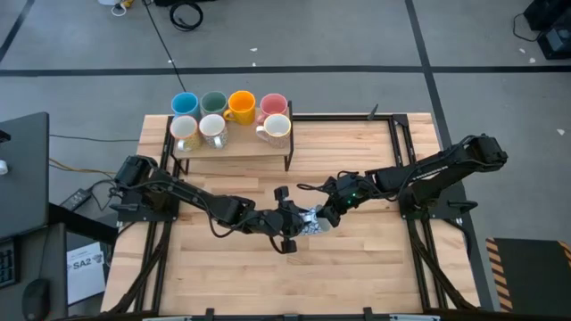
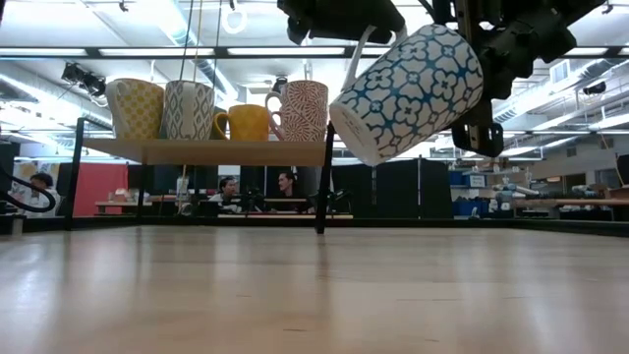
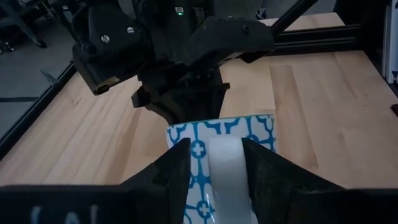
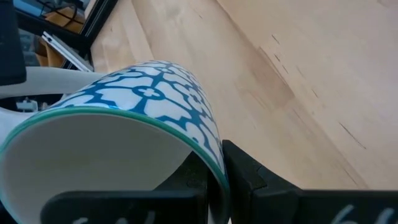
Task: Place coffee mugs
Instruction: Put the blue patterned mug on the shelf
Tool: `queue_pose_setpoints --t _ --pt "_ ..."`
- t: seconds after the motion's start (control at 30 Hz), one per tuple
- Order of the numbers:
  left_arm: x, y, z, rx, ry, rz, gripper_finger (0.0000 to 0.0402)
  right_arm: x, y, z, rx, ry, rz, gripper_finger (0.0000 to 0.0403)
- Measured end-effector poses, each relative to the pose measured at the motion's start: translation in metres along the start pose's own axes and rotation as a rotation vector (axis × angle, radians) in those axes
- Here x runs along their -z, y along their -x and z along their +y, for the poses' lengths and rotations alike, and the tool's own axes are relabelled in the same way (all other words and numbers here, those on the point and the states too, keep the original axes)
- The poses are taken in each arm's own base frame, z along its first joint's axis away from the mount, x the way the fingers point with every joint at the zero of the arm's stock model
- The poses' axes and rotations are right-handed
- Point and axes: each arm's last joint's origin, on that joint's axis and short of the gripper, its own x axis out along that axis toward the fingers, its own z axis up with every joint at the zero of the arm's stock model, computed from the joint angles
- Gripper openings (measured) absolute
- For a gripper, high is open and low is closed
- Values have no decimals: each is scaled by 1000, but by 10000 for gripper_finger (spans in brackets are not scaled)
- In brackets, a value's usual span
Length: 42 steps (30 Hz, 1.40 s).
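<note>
both end effectors meet at a patterned mug (image 1: 314, 221) mid-table.
</note>
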Motion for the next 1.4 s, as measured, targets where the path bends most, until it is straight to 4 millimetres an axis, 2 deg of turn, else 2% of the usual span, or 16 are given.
queue_pose_setpoints --t 0.27,0.53,1.4 --pt "0 0 -1 32 4 4 127 0 0 0 2 1 -3 32" --pt "0 -1 1 25 17 6 80 0 0 -1 12 -1 -11 32" --pt "0 -1 1 29 12 6 81 -1 0 0 2 8 -8 72"
